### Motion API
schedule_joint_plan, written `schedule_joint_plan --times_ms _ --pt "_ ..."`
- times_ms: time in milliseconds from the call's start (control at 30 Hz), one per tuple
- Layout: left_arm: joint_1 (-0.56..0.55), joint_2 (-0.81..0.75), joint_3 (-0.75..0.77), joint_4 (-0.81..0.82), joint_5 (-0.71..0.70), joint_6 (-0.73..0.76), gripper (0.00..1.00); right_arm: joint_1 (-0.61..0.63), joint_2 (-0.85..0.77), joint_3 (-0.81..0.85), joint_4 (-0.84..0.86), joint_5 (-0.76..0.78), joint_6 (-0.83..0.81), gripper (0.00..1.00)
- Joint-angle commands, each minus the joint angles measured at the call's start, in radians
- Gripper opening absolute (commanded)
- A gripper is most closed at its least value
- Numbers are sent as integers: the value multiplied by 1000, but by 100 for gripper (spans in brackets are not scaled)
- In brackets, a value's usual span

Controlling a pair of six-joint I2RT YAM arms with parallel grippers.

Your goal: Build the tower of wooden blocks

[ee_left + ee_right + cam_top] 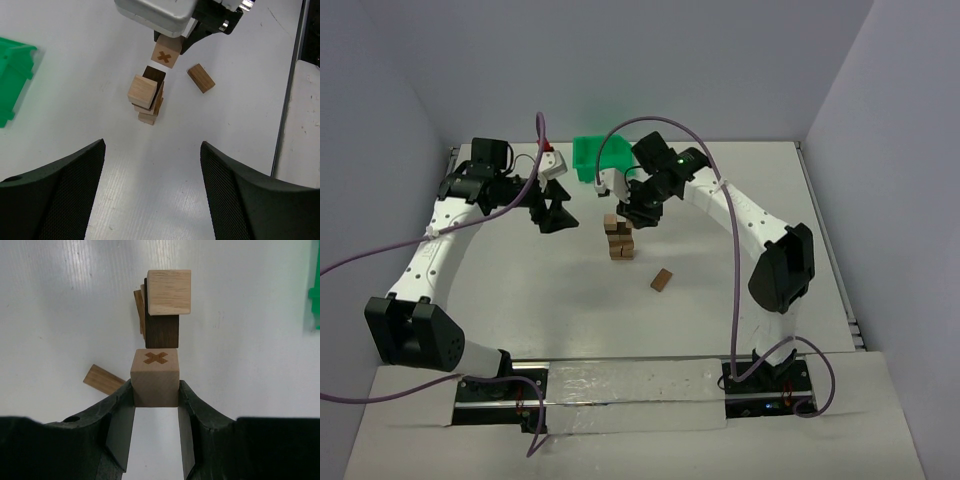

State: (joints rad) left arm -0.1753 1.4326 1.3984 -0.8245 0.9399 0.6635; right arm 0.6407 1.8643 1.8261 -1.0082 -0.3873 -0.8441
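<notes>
Wood block tower (618, 238) near green bin (592, 158)

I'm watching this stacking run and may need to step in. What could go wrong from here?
1. The tower looks crooked: its top light cube sits off-centre on the dark block, so setting down the crossed cube could topple it.
2. The right gripper, shut on the crossed cube, is close beside the tower and might knock it when opening or pulling away.
</notes>
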Motion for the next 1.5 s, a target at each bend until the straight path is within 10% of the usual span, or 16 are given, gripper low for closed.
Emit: schedule_joint_plan --times_ms 0,467,1467 --pt "18 25 48 23 60 -6 84 0 42 115 -81 -22 20 5" --pt "37 48 63 9 106 -4 99 19 123 172 -117 20 0 6" --pt "37 83 97 -9 116 -2 99 56 234 317 -158 42 14 13"
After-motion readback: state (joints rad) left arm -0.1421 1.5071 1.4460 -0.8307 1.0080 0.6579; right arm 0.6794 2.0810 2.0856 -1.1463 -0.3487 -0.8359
